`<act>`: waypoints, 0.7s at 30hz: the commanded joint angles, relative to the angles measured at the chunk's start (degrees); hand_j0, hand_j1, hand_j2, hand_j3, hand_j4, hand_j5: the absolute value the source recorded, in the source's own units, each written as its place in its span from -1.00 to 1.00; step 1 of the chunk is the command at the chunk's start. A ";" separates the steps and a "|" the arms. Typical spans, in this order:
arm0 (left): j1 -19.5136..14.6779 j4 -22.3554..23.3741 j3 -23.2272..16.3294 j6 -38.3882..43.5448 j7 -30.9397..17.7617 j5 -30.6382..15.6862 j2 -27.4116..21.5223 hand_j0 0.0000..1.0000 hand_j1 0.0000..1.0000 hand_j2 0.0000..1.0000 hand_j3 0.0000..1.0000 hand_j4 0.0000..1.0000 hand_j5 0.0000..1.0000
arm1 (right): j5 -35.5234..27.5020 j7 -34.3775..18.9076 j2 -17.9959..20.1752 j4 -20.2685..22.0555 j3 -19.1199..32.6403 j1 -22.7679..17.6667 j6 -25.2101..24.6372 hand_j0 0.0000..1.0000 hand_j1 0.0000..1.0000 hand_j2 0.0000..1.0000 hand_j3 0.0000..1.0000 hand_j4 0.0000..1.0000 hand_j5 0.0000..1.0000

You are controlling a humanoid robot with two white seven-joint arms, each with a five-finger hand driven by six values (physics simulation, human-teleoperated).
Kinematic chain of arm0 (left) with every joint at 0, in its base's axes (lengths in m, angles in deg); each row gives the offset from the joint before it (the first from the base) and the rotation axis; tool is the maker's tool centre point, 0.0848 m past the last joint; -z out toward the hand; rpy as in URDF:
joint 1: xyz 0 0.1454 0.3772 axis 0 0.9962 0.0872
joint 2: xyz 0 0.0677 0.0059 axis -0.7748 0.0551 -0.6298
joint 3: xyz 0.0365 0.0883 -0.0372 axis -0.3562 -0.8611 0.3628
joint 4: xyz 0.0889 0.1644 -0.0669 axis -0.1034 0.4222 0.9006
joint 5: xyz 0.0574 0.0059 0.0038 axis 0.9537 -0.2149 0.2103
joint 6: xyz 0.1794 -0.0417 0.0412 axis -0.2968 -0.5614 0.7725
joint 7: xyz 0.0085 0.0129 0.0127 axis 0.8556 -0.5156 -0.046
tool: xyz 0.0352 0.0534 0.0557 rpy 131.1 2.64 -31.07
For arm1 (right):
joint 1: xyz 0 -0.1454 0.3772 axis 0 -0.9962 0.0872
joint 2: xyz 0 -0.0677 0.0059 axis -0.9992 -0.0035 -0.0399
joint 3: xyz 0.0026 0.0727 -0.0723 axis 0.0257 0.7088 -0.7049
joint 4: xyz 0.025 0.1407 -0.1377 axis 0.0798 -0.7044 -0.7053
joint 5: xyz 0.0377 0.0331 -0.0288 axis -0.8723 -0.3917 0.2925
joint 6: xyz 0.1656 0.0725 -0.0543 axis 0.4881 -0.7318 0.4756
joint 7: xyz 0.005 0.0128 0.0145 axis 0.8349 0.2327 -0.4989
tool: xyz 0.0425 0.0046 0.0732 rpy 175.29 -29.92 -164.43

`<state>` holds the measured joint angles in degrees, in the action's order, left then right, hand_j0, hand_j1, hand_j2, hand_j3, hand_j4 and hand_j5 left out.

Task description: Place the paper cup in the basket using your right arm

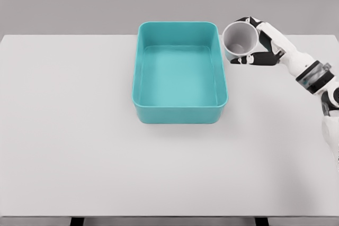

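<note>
As far as the left of the white table (pixel 69 130) goes, I see nothing on it, and no left arm shows anywhere. Toward the middle sits the teal basket (pixel 180 110), a shallow rectangular tub with nothing in it, its long sides running away from the robot.

Just beside the basket's far right corner is the paper cup (pixel 240 39), tilted so its open mouth faces me and the grey inside shows. It looks lifted off the table, near the rim; I can't tell whether it touches it. The right hand (pixel 260 46) has it wrapped: fingers (pixel 265 29) curl over the top and far side, more digits close under its lower edge, so the hand is closed around the cup rather than spread. The white forearm runs off toward the lower right edge.

To my eye the carry is under way and the cup is not yet over the opening. Done well, the hand would move left across the right wall, keeping the cup's bottom above the rim, and let go only once it is well over the basket floor. That right wall is the one thing in the path. A tilted cup may roll when dropped, so releasing low and central seems wiser.
</note>
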<state>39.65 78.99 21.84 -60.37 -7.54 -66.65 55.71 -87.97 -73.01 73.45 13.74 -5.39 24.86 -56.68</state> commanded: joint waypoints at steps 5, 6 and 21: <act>0.00 0.01 -0.01 0.01 -0.01 0.05 0.00 1.00 1.00 1.00 1.00 1.00 1.00 | 8.95 0.02 -3.54 4.29 -2.52 2.55 1.58 -0.05 -0.05 -0.05 -0.05 -0.05 -0.05; 0.00 0.01 -0.01 0.01 -0.01 -0.03 0.00 1.00 1.00 1.00 1.00 1.00 1.00 | 9.30 0.02 -3.89 4.29 -2.78 3.08 1.58 -0.05 -0.05 -0.05 -0.05 -0.05 -0.05; 0.00 0.01 -0.01 0.01 -0.01 -0.03 0.00 1.00 1.00 1.00 1.00 1.00 1.00 | 23.28 0.02 -3.19 5.52 -16.40 11.60 1.58 -0.05 -0.05 -0.05 -0.05 -0.05 -0.05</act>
<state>39.65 79.00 21.84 -60.37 -7.54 -66.64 55.71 -65.67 -73.03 69.70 19.19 -19.96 37.17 -54.99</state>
